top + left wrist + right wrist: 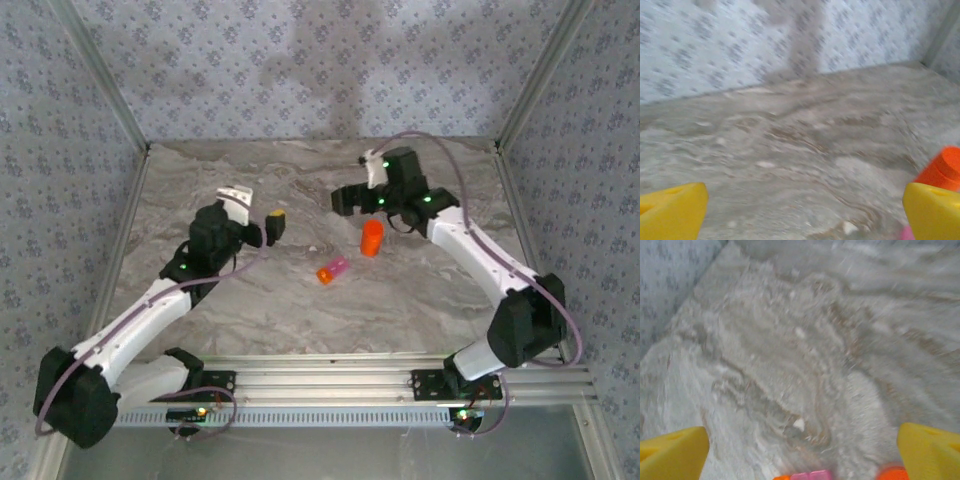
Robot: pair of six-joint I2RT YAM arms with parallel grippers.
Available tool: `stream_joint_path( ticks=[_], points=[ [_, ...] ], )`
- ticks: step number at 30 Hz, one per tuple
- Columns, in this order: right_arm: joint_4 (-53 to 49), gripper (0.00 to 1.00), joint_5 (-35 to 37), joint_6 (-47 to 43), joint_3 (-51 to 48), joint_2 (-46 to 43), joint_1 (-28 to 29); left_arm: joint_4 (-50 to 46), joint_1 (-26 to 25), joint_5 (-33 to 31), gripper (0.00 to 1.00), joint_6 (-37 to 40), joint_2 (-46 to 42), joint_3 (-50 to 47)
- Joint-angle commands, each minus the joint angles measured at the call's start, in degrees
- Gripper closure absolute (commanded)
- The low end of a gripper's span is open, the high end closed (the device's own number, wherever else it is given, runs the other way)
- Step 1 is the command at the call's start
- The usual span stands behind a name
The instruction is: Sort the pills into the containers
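The left hand [273, 226] is spread wide. In its wrist view the left hand [805, 212] has its yellow fingertips [672, 210] at opposite bottom corners with nothing between them. The right hand [346, 200] is spread just as wide and also holds nothing, as its wrist view [800, 455] shows. Between the two hands, on the surface [280, 320], lie the containers [332, 269], a small orange and pink pair joined side by side. Their top edge shows at the bottom of the right wrist view [804, 475]. Just beyond them stands an upright orange bottle [371, 238], close to the right hand. A small white speck [799, 424] sits ahead of the right hand; pill or fleck of the pattern, I cannot tell. The surface is marbled grey and beige. Walls [300, 60] of pale blue-grey flowered print close it in on three sides, with metal posts [100, 70] at the corners and a metal rail [350, 385] along the near edge.
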Motion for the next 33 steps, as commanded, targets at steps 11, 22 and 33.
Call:
stream_joint_path(
  ticks=[11, 22, 33],
  points=[
    [1.67, 0.0, 22.82, 4.17, -11.18, -15.87, -16.95, 4.06, 17.72, -4.31, 0.01, 10.48, -15.99, -11.64],
    [21.98, 0.0, 41.04, -1.29, -35.03, -24.24, -20.8, 18.46, 24.02, -1.51, 0.01, 9.53, -8.94, -24.73],
    [43.38, 0.0, 37.54, -6.46, -49.73, -18.62, -25.06, 38.85, 24.28, 1.56, 0.01, 10.04, 13.39, -26.63]
  ],
)
